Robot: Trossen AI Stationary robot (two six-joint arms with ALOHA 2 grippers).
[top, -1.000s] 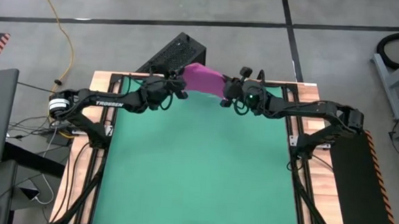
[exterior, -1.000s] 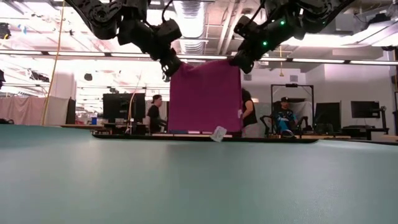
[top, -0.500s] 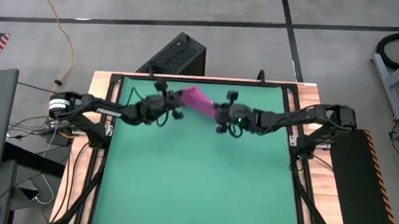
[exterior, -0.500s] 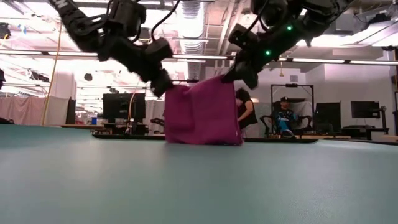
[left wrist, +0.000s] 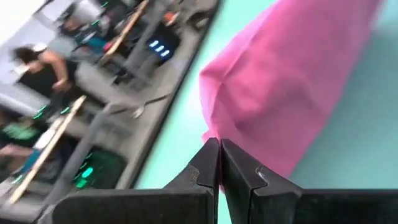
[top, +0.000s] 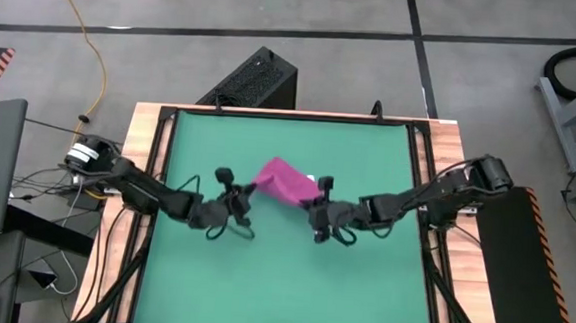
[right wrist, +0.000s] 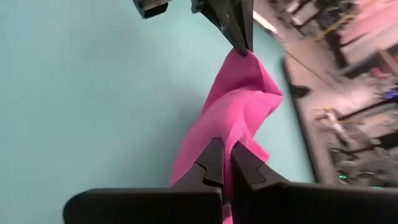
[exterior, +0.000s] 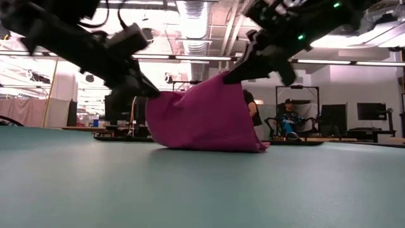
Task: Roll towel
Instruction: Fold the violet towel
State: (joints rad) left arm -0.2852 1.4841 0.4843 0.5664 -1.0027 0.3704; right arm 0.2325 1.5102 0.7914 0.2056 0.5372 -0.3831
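Near the mat's [top: 281, 271] middle, toward its far edge, the towel [top: 285, 178] hangs between both grippers. Left gripper [top: 249, 192] and right gripper [top: 318, 197] each pinch a top corner tight, probably to spread it flat for rolling; its bottom edge touches the mat.

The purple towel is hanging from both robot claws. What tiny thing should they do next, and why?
Probably lower both corners toward themselves so the towel lies flat on the green mat. The left gripper and right gripper are each shut on a top corner, and only the towel's bottom edge touches the mat. It likely needs to lie spread out before rolling can start.
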